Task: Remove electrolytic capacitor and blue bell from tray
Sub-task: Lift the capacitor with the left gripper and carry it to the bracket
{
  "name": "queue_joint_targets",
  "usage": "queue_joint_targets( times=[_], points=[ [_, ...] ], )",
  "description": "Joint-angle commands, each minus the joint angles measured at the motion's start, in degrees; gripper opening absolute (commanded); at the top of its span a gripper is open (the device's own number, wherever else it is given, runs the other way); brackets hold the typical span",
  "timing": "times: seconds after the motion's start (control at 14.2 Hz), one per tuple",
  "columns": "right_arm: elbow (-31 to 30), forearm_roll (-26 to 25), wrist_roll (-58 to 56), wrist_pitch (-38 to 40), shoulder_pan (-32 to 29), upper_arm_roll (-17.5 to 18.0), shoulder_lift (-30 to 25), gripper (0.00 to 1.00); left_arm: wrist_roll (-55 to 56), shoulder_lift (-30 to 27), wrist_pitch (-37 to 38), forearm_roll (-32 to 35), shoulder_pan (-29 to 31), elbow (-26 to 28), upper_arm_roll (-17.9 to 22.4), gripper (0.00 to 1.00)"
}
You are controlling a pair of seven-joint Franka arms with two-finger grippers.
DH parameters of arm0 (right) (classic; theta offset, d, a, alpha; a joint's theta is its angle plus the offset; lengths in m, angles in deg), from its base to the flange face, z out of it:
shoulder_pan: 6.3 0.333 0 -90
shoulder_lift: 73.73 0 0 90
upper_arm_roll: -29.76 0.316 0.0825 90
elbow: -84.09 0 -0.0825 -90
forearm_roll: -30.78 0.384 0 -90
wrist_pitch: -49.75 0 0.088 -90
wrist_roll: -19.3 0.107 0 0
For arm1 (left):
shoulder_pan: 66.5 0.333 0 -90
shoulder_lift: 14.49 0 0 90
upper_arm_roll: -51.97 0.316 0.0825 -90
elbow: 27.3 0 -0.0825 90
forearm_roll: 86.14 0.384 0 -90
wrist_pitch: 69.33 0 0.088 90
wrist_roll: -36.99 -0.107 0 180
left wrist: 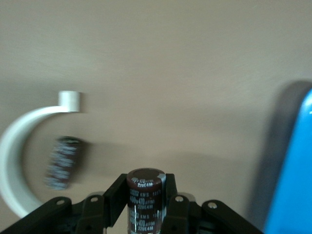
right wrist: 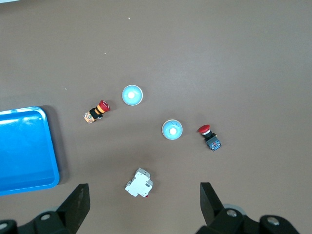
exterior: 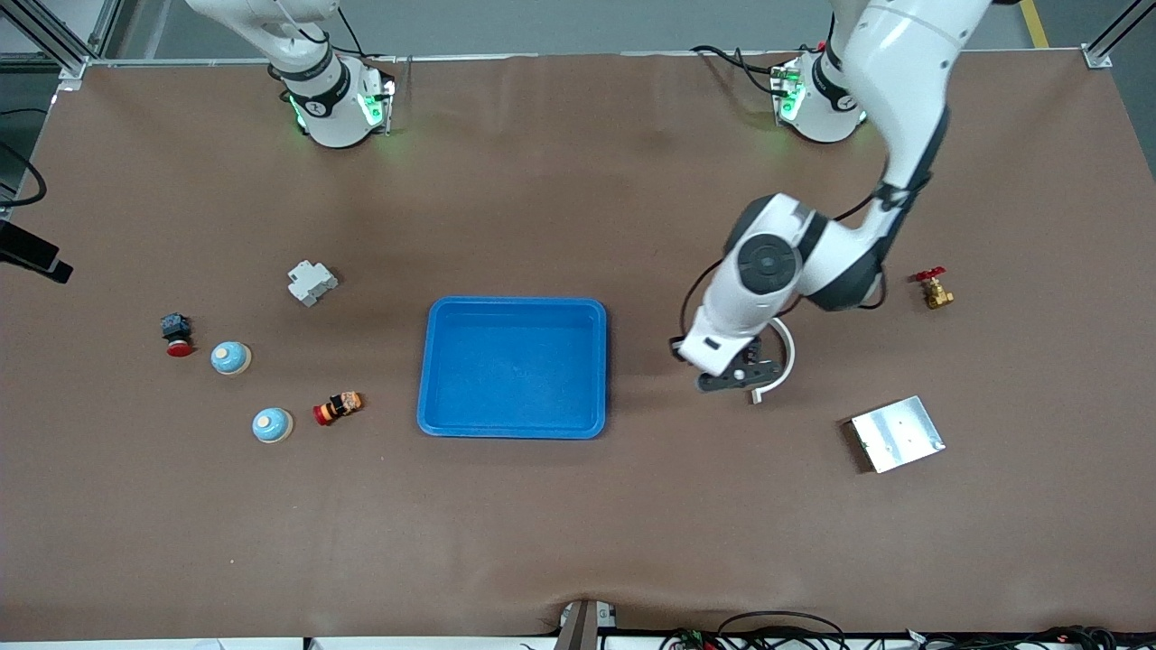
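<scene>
On the brown table, left hand grips a capacitor; right hand waits high, fingers wide

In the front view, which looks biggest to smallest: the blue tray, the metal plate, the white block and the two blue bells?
Largest to smallest in the front view:
1. blue tray
2. metal plate
3. white block
4. the two bells, which look alike in size, so I would not rank one over the other.
</scene>
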Motion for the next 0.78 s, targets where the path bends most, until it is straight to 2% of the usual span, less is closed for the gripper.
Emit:
queue_joint_targets(
  times=[0.0, 0.21, 0.7],
  points=[
    [0.8, 0.5, 1.0, 0.6, 0.6, 0.1, -0.3, 1.0, -10.8, -4.5, -0.6, -0.7, 5.6, 7.2, -1.3, 0.0],
    [0.8, 0.5, 0.9, 1.0, 0.5, 0.1, -0.3, 1.0, -19.6, -4.6, -0.7, 0.0, 10.1, 9.3, -1.3, 0.0],
    [0.8, 0.5, 0.9, 0.8, 0.5, 0.1, -0.3, 1.0, -29.0, -5.2, -5.0, 0.0, 17.1, 11.8, -1.3, 0.0]
  ],
)
